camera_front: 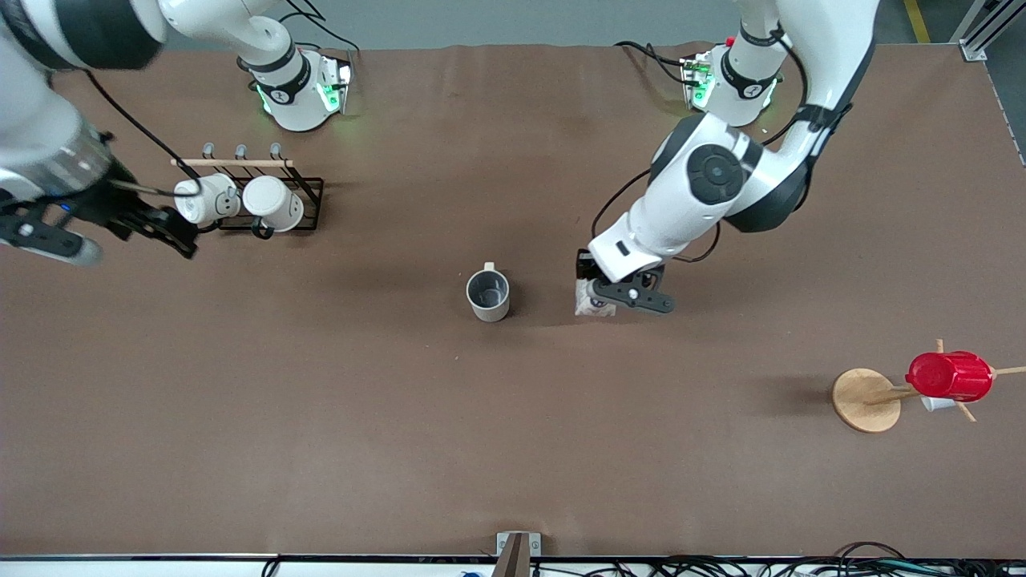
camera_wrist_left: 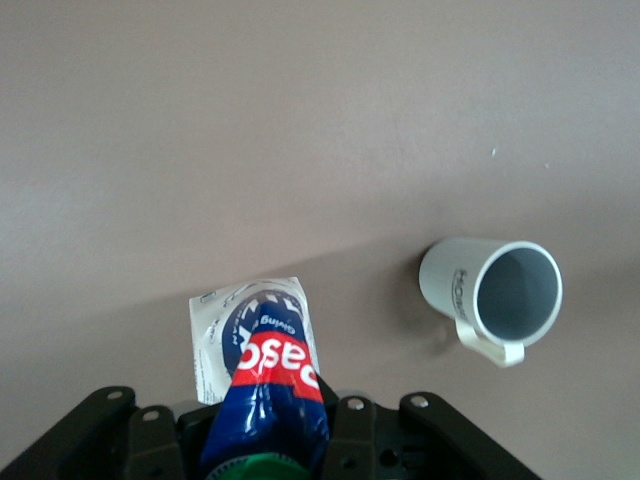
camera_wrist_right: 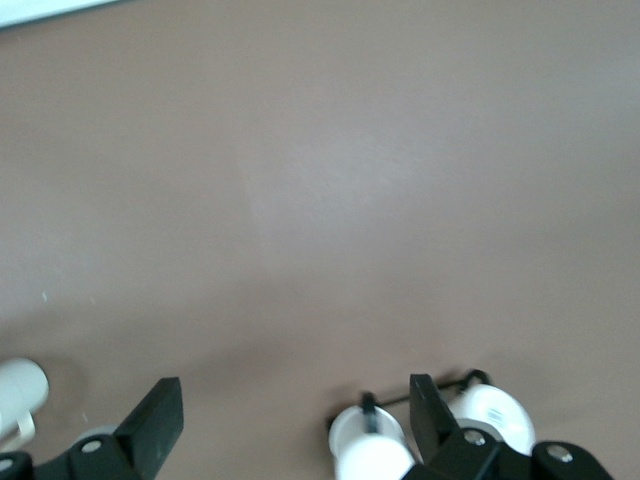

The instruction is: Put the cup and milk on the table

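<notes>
**Tube in my left pincer, mug standing alone**

My left pincer (camera_front: 624,293) is clamped tight on the small milk tube with a dark blue top, green round cap and white base (camera_wrist_left: 262,385). The tube hangs upright, long axis vertical, cap up between my fingers and base down toward the plain brown matte surface (camera_front: 513,433). From the front camera I see only a sliver of its pale base under my hand; whether it touches the surface I cannot tell. My left wrist view shows what that camera misses: the glossy blue wrap, a red band with white lettering, and the square white base.

Beside the tube, toward the right arm's end of the surface, stands the cream-white mug with a grey interior and loop handle (camera_front: 488,294), upright, mouth up, clear of both pincers. Its handle points toward the robot bases. The wrist view adds small dark lettering down its side, which the front view does not show.

My right pincer (camera_front: 172,232) hangs wide open and empty just beside the black wire rack with a wooden rail (camera_front: 276,192), where two white mugs (camera_front: 240,201) lie tipped on their sides. My right wrist view catches those mugs between and past its dark fingers.

Toward the left arm's end, nearer the front camera, a red plastic cup (camera_front: 951,375) sits on a wooden peg stand with a round base (camera_front: 866,399).
</notes>
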You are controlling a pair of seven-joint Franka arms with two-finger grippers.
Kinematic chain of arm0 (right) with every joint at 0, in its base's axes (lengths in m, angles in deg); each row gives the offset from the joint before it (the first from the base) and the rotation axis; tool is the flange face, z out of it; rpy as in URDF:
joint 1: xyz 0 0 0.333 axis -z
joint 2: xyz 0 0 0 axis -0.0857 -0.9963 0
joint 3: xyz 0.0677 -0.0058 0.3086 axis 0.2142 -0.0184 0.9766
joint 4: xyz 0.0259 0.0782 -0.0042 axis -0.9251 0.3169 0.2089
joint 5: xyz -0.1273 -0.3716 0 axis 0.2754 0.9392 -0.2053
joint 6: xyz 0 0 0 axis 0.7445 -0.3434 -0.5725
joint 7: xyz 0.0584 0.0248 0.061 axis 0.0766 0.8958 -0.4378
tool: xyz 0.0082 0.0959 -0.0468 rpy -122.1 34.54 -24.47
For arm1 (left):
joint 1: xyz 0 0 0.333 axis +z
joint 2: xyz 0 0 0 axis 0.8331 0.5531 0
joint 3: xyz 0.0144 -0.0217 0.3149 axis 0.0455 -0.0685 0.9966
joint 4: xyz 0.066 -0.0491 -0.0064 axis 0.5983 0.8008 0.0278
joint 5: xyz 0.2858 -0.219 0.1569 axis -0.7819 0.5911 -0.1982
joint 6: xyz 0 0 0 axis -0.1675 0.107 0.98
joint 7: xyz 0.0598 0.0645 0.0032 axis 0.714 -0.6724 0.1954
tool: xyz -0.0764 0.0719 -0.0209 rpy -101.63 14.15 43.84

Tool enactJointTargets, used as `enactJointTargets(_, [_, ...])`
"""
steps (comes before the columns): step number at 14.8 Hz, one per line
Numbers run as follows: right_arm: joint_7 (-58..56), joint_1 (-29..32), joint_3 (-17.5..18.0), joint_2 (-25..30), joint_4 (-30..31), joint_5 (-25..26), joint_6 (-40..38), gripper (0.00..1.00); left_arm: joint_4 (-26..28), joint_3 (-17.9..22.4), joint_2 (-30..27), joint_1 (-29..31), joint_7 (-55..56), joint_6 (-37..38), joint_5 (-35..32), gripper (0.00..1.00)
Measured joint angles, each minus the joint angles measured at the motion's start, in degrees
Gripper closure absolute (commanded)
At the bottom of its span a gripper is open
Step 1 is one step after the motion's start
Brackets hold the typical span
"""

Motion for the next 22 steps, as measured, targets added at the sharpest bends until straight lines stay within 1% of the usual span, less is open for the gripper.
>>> enactJointTargets(3, [-8.6, 2.5, -2.6, 3.1, -0.9, 0.1, -3.7, 0.0, -1.1, -3.5, 4.5, -0.2, 7.0, -2.9, -7.7, 1.0])
enactJointTargets(5, [-13.4, 4.8, -3.4, 3.7, -3.8, 0.1, -5.9, 0.0, -2.2, -5.5, 6.9, -0.3, 10.2, -3.3, -10.0, 1.0])
enactJointTargets(7, [-15.6, 8.0, -3.5, 3.6, -6.3, 0.0, -6.5, 0.0, -3.3, -6.3, 8.3, -0.7, 11.0, -3.4, -10.6, 1.0])
enactJointTargets(9, [-16.5, 13.2, -1.7, 3.2, -7.2, -1.2, -6.4, 0.0, -3.7, -6.4, 8.9, -1.1, 11.0, -4.0, -11.1, 1.0])
enactJointTargets(11, [-16.7, 19.5, 2.8, 2.0, -7.9, -3.0, -6.2, 0.0, -3.7, -6.5, 9.3, -1.4, 11.9, -4.4, -12.9, 1.0])
enactJointTargets(13, [-16.7, 25.4, 8.8, 0.4, -8.8, -3.7, -5.7, 0.0, -3.7, -6.6, 9.7, -1.9, 14.1, -5.1, -14.5, 1.0])
enactJointTargets(16, [-16.7, 37.0, 20.9, -1.0, -9.6, -5.2, -4.8, 0.0, -3.8, -6.6, 10.3, -2.4, 15.2, -5.5, -14.7, 1.0])
enactJointTargets(17, [-16.7, 40.1, 24.3, -1.2, -9.7, -5.7, -4.9, 0.0, -3.8, -6.6, 10.6, -2.4, 15.4, -5.5, -14.7, 1.0])
enactJointTargets(18, [-16.8, 41.4, 26.1, -1.2, -9.8, -5.7, -5.4, 0.0, -3.8, -6.6, 10.9, -2.4, 15.4, -5.6, -14.7, 1.0])
enactJointTargets(19, [-16.8, 41.5, 26.9, -1.2, -9.9, -5.7, -6.3, 0.0, -3.8, -6.8, 11.2, -2.4, 15.4, -5.7, -14.7, 1.0])
enactJointTargets(22, [-16.9, 41.5, 27.6, -1.2, -10.2, -5.7, -7.2, 0.0, -4.0, -7.0, 11.9, -2.6, 15.4, -6.7, -14.7, 1.0])
